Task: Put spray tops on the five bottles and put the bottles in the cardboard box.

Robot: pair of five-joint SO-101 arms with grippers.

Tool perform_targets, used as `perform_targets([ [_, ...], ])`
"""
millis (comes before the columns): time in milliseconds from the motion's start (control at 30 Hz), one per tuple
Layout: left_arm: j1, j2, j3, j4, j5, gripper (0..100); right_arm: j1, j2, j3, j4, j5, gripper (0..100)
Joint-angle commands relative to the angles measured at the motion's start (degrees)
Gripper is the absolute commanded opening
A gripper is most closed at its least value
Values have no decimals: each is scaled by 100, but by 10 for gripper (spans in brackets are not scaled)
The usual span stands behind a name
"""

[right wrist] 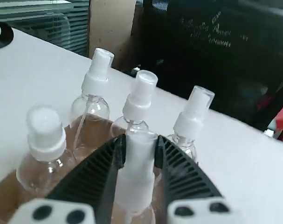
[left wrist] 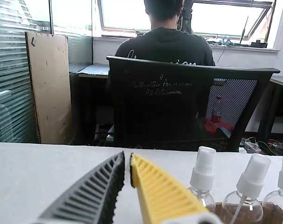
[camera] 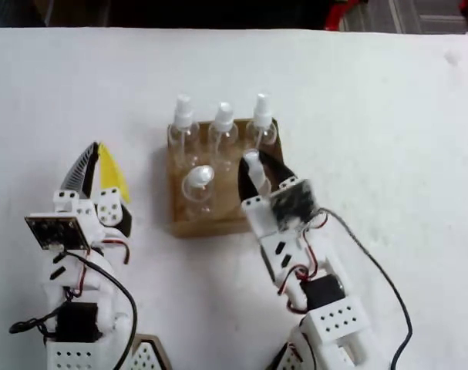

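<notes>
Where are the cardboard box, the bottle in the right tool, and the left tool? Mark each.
cardboard box (camera: 217, 223): high view, bare floor near its front edge.
held bottle (right wrist: 140, 156): right wrist view, its white spray top.
left tool (left wrist: 127, 159): left wrist view, midway between the grey and yellow tips.

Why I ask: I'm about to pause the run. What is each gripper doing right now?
Left gripper: closed, holding nothing.
Right gripper: closed on a spray top.
</notes>
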Motion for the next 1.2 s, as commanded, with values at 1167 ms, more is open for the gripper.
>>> perform_targets([
  [1167, 40, 4, -44, -149, -62, 28, 4, 48, 932, -1675, -492, 15],
])
